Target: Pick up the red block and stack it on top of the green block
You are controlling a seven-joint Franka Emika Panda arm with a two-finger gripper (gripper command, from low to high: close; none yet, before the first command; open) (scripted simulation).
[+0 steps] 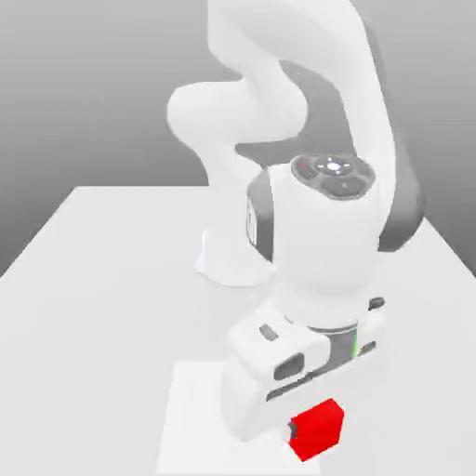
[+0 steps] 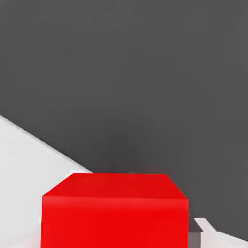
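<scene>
Hanging low over the flat white table (image 1: 84, 307), the big white robot arm (image 1: 279, 102) bends down toward the near edge. Its white hand (image 1: 297, 372) covers most of the two-finger gripper (image 1: 302, 432), so the fingers are hard to make out; only a small dark bit peeks out beside the cube. The gripper is pinching the small bright red cube (image 1: 318, 429), which sticks out under the hand, toward the exterior view's right. The cube seems to be lifted off the table, though the hand hides the spot right below it. In the hand view, the red block (image 2: 114, 213) sits very close, and its lower part is cut off by the picture's edge. Behind it lie dark grey background and a slanted strip of white table (image 2: 24, 150).
</scene>
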